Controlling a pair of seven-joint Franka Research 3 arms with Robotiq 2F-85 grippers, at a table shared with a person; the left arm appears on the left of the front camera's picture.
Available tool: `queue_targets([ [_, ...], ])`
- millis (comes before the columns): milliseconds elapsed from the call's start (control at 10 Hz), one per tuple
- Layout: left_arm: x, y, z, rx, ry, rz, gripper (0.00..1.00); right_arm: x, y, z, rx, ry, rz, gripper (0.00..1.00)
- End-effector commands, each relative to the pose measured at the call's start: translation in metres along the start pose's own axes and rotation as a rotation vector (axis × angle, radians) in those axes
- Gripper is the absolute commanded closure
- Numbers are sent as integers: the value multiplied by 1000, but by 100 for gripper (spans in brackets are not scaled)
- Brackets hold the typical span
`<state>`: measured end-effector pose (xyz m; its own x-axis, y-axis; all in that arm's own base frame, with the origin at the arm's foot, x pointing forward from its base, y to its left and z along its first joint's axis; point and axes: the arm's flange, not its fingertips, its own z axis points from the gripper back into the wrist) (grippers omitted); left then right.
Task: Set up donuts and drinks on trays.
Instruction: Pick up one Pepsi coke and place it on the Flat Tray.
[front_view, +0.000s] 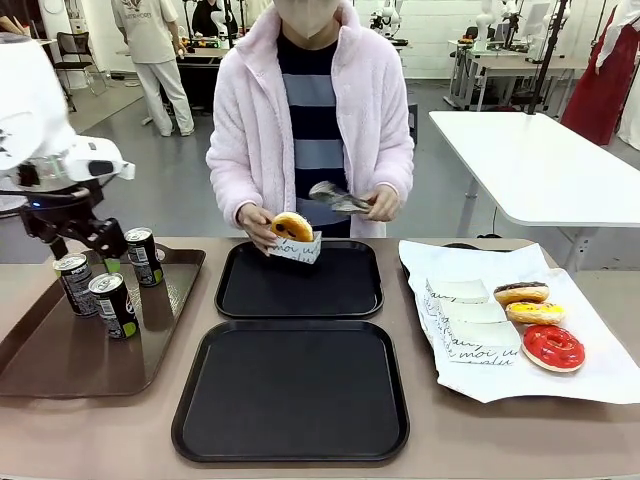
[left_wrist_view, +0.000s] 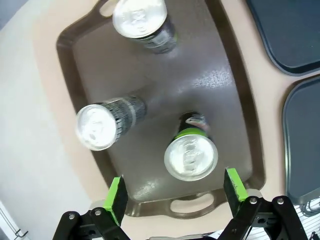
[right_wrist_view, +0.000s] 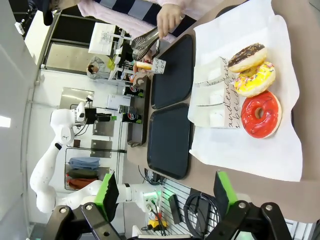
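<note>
Three black drink cans (front_view: 113, 303) stand on a brown tray (front_view: 60, 360). My left gripper (front_view: 97, 255) hovers open over them; in the left wrist view the nearest can (left_wrist_view: 191, 157) sits just ahead of the open gripper (left_wrist_view: 176, 192). Two black trays (front_view: 292, 390) lie empty mid-table. Over the far tray (front_view: 300, 285) the person holds a sleeved donut (front_view: 293, 230) in one hand and tongs (front_view: 338, 198) in the other. Chocolate (front_view: 521, 293), yellow (front_view: 534, 312) and red (front_view: 553, 347) donuts lie on white paper. My right gripper (right_wrist_view: 165, 192) is open, high above the table.
Empty paper sleeves (front_view: 470, 322) lie on the white paper (front_view: 470, 265) left of the donuts. The brown tray's raised rim (left_wrist_view: 240, 90) sits close to the black trays' left edges. A white table (front_view: 540, 160) stands behind on the right.
</note>
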<state>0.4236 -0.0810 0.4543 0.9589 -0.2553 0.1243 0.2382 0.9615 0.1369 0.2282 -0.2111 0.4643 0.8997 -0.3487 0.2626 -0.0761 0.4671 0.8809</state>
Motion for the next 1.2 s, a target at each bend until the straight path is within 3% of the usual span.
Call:
queue_targets([
  [0, 14, -15, -11, 24, 36, 19, 0, 2, 0, -2, 19, -3, 7, 0],
  [700, -2, -3, -45, -97, -46, 170, 0, 2, 0, -2, 19, -3, 7, 0],
  [1100, 4, -6, -67, -89, 12, 189, 0, 2, 0, -2, 19, -3, 7, 0],
])
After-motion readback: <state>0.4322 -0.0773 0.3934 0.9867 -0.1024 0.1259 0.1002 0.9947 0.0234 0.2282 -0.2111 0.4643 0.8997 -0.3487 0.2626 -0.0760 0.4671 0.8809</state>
